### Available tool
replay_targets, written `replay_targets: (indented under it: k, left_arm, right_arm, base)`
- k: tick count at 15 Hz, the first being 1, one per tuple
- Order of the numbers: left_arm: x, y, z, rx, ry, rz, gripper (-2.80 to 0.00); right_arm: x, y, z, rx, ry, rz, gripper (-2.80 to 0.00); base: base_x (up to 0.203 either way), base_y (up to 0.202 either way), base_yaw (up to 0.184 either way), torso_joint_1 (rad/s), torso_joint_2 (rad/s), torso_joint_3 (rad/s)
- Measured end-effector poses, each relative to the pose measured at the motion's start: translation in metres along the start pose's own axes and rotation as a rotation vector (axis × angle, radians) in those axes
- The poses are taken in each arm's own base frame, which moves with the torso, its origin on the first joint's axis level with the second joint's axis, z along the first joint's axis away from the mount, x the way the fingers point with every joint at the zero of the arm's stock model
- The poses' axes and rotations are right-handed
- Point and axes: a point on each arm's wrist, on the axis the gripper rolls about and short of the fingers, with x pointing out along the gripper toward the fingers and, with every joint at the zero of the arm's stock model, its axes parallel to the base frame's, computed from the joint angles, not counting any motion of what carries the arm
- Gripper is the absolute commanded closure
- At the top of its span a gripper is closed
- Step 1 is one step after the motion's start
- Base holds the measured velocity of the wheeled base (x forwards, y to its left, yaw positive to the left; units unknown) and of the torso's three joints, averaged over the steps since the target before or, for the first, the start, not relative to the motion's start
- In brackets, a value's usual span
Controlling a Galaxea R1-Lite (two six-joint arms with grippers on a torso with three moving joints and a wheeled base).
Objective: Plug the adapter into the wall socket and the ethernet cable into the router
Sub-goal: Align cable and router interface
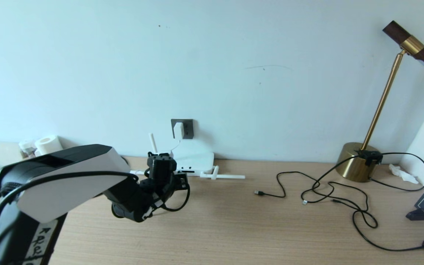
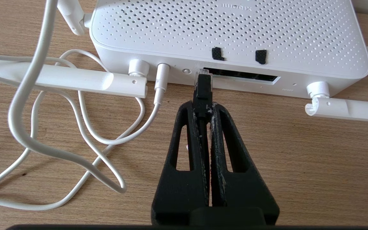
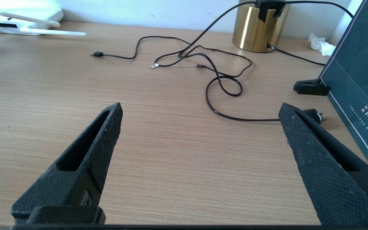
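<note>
Ethernet cable [image 2: 202,91] pinched in the left gripper [image 2: 203,107], its clear clip plug at the router [image 2: 228,32] port slot.

Adapter [image 1: 178,130] sits plugged into the wall socket [image 1: 187,129], and its thin white cord [image 2: 75,127] loops over the table [image 1: 234,228] to the router's front edge. Whether the plug is fully seated cannot be told. The right gripper [image 3: 200,110] is parked over bare wood with its fingers spread wide, holding nothing, near thin black cables [image 3: 216,83] and a brass lamp base [image 3: 256,28].
</note>
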Motion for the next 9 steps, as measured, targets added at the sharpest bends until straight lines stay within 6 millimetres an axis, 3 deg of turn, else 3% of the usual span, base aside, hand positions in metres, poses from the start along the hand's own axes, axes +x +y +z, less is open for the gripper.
replay_targets:
  k: [9]
  left_arm:
    - [0.0008, -0.0007, -0.0003, 0.005, 0.011, 0.001, 0.0]
  right_arm:
    - [0.0, 0.0, 0.0, 0.0, 0.0, 0.0, -2.8]
  base:
    - [0.0, 0.0, 0.0, 0.0, 0.0, 0.0]
